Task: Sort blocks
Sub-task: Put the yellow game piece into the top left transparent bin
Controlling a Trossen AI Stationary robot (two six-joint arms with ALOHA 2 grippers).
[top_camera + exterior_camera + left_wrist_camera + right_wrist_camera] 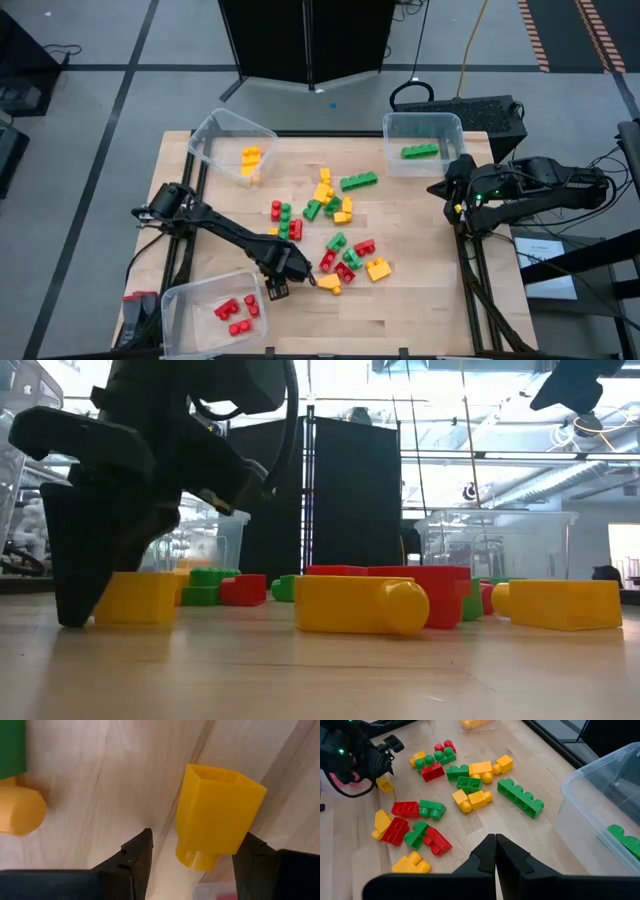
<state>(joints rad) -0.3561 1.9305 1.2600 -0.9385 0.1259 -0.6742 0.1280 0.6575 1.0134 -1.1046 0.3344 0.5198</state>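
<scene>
Yellow and short, the small yellow block [219, 815] fills the left wrist view, a hollow studded brick with one round stud showing at its end; it lies on the table [420, 300] at about 7 o'clock from the table's middle, and its long axis seems to run toward 4 o'clock, though the overhead view is too small to be sure; the left gripper [298, 277] stands low over it, jaws apart on either side of it, the fingers [134, 857] close by but not pressing it; just toward 8 o'clock sits the bin with red blocks [195, 320]; the loose pile of blocks [335, 225], red, yellow and green, spreads from the table's middle toward 5 o'clock; the right gripper [448, 187] waits at 2 o'clock beside the bin with a green block [392, 135], jaws together.
</scene>
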